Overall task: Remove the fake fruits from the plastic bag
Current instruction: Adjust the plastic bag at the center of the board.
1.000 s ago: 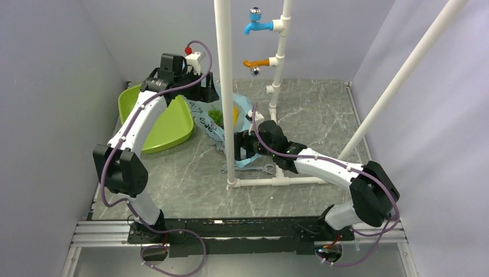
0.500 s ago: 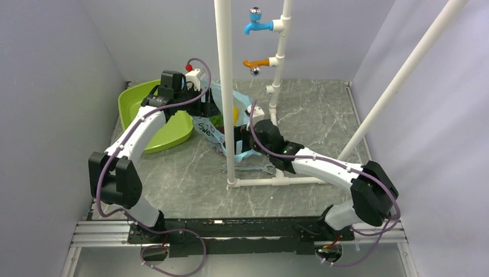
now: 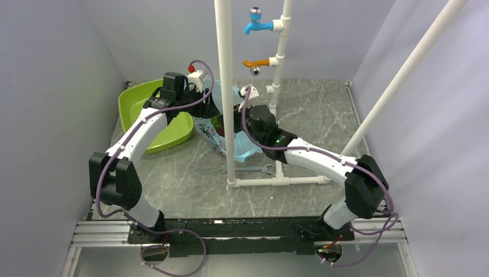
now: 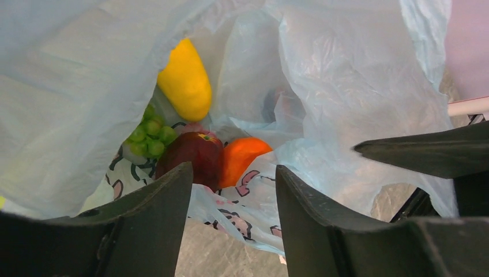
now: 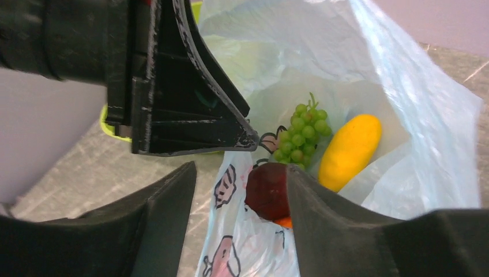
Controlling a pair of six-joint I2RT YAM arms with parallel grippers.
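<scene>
The light-blue plastic bag (image 3: pixel 245 151) rests on the table below my two grippers, mouth open. In the left wrist view the bag (image 4: pixel 346 86) holds a yellow oblong fruit (image 4: pixel 185 81), green grapes (image 4: pixel 149 135), a dark red fruit (image 4: pixel 193 153) and an orange fruit (image 4: pixel 239 158). My left gripper (image 4: pixel 233 170) is open, and the bag's printed rim runs between its jaws. My right gripper (image 5: pixel 241 170) is open over the same rim, with the red fruit (image 5: pixel 268 190), grapes (image 5: pixel 300 133) and yellow fruit (image 5: pixel 349 151) just beyond. In the top view the left gripper (image 3: pixel 212 107) and right gripper (image 3: pixel 245 115) face each other.
A lime-green tray (image 3: pixel 138 98) lies at the back left. A white pipe post (image 3: pixel 226 86) stands right in front of the bag, its base frame (image 3: pixel 277 180) on the table. A metal wrench (image 3: pixel 248 169) lies by the base. Toy taps (image 3: pixel 256 26) hang on the rear pipe.
My right gripper has moved up and toward the back, close to the left gripper. The bag has stayed on the table below them. The left gripper has shifted slightly down and toward the front.
</scene>
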